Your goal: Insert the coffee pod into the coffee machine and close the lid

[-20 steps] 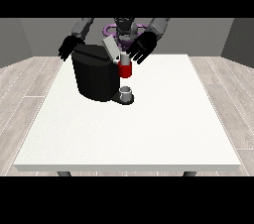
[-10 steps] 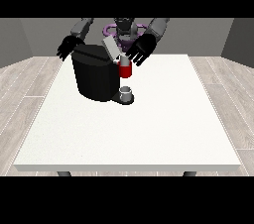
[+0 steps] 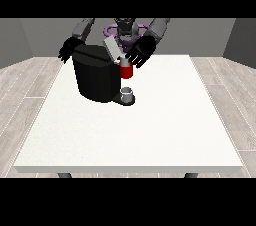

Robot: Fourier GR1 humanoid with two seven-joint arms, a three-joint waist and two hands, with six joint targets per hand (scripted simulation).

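The raised lid (image 3: 111,49) tilts up at the far right of the coffee machine (image 3: 97,74). The hand at the view's right (image 3: 140,53), fingers spread, hovers just right of it; the pod seems hidden.

Coffee machine (image 3: 97,77) on table (image 3: 150,130), far left; cup (image 3: 128,93) under spout.

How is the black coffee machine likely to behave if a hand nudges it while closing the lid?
The coffee machine looks bulky and broad-based on the table, so it probably slides rather than tips. Its raised lid is thin and likely swings easily. The small cup under the spout looks light and could be knocked over.
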